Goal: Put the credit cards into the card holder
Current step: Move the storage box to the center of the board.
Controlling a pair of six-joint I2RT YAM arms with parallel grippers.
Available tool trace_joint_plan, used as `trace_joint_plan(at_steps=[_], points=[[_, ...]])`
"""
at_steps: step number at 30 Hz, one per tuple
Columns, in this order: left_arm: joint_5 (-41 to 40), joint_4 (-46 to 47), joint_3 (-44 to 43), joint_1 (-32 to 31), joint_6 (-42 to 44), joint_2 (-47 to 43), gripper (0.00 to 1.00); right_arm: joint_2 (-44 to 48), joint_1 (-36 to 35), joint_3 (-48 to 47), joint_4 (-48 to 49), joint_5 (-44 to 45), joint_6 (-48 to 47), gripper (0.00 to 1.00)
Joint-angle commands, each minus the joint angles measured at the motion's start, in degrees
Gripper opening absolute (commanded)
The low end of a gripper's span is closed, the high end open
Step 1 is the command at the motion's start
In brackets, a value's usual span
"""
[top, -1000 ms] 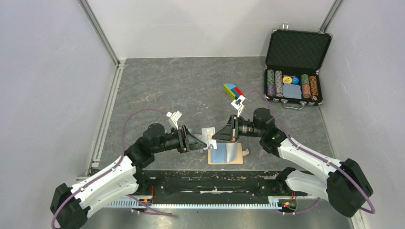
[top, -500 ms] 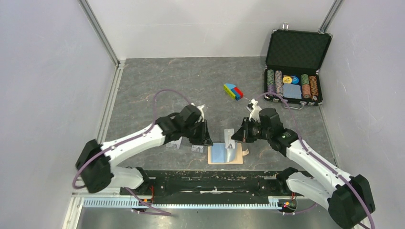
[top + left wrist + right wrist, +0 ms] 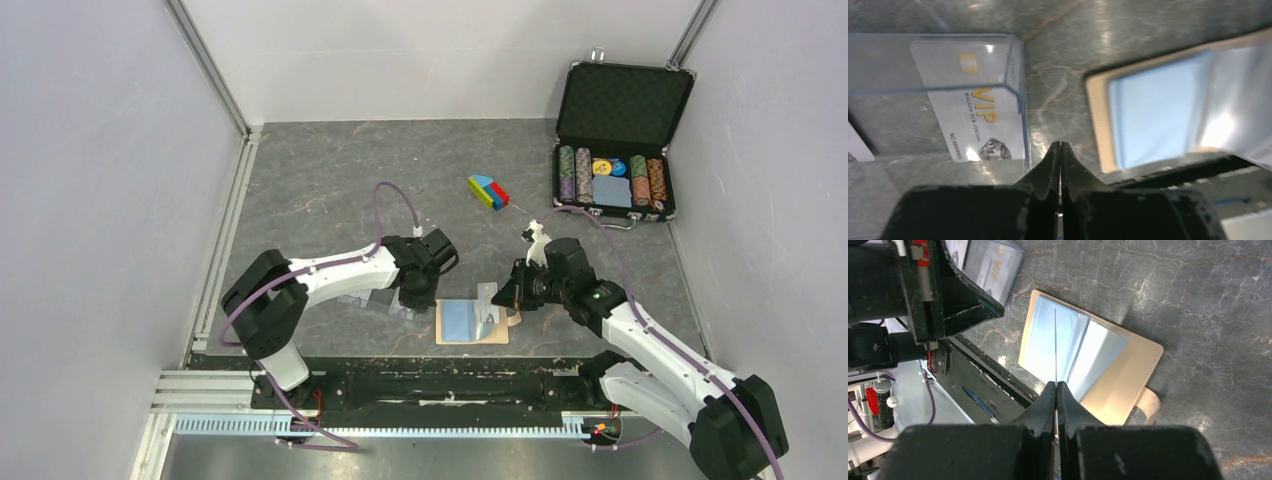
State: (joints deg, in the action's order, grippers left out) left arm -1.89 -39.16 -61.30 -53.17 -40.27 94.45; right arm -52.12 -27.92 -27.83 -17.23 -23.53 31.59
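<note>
Over the open card holder [image 3: 1128,382], near the front edge of the table [image 3: 350,180], a credit card [image 3: 1055,340] is held by the right gripper [image 3: 1056,390]. The jaws are pinched tight on the card's near edge. The card is seen edge-on as a thin line, its far edge down at the light blue pocket panels [image 3: 1045,340]. Whether that edge is already in a pocket slot or only over the panel cannot be told. The holder is laid flat and spread open, with the snap tab [image 3: 1148,404] sticking out past its tan side. Step in hand is judged as insertion of the first card, roughly mid-task. The second card [image 3: 979,120], marked VIP, is lying in a clear tray [image 3: 1017,70] just left of the holder, not yet picked. The left gripper [image 3: 1060,155] is hung low between tray and holder, fingers pressed together with nothing seen between them. Next move is judged to call for the card edge being lined up with a pocket mouth, slid in flat along the panel, then released. The holder is not pinned and may be pushed along, so bracing by the left gripper is likely needed. The tray card is then to be fetched.
</note>
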Motion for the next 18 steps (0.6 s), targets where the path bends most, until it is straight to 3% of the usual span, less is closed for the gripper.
trace_joint_plan(at_steps=[1, 8, 18], points=[[-9.00, -5.12, -2.16, 0.60, 4.23, 2.64, 0.03, 0.88, 0.23, 1.07, 1.75, -0.61, -0.89, 0.00], [-12.39, -8.15, -2.24, 2.87, 4.86, -0.07, 0.02, 1.31, 0.19, 2.99, 2.99, -0.89, -0.76, 0.00], [1.63, 1.87, 0.83, 0.13, 2.61, -7.37, 0.09, 0.17, 0.41, 5.00, 6.10, -3.59, 0.87, 0.00]])
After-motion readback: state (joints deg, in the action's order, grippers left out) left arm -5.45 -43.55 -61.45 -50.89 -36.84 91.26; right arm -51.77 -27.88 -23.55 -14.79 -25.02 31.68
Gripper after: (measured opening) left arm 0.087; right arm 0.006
